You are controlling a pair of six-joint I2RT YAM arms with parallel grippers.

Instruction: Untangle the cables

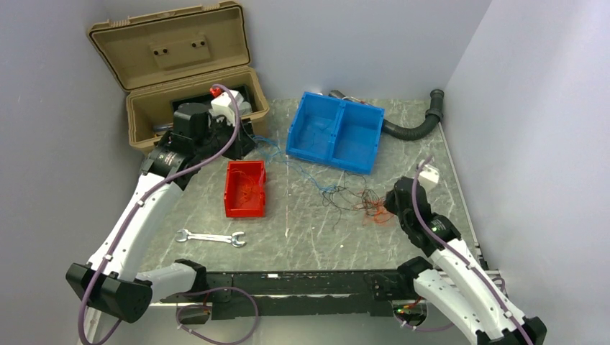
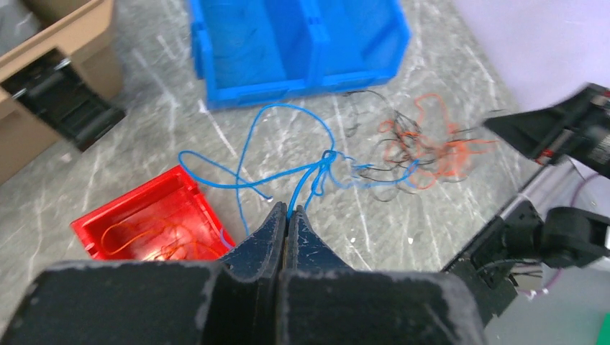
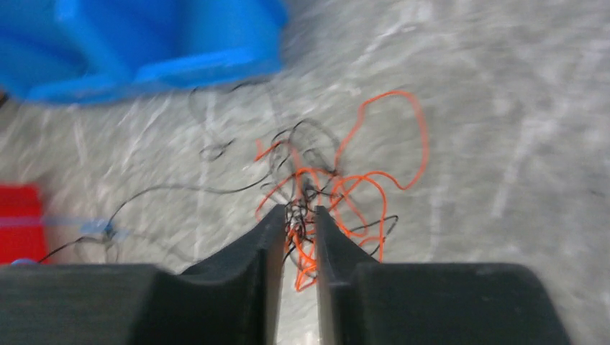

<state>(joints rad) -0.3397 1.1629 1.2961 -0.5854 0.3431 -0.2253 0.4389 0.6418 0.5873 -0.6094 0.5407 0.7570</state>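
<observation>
Top view: hair-thin orange-red, blue and black cables lie tangled on the grey marbled tabletop, at 5 o'clock from the blue two-compartment plastic bin. Left gripper: clamped fully closed on blue strands. Right gripper: jaws parted by a narrow slit, with orange-red and black strands in the gap; whether they are gripped cannot be told.

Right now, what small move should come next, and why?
Probably shut the right claw on the orange-black clump. Its jaws stand slightly apart with those wires between them, while the left claw is shut on the blue wire, which runs into that clump. Pinning the clump would likely let the left pull blue free.
</observation>
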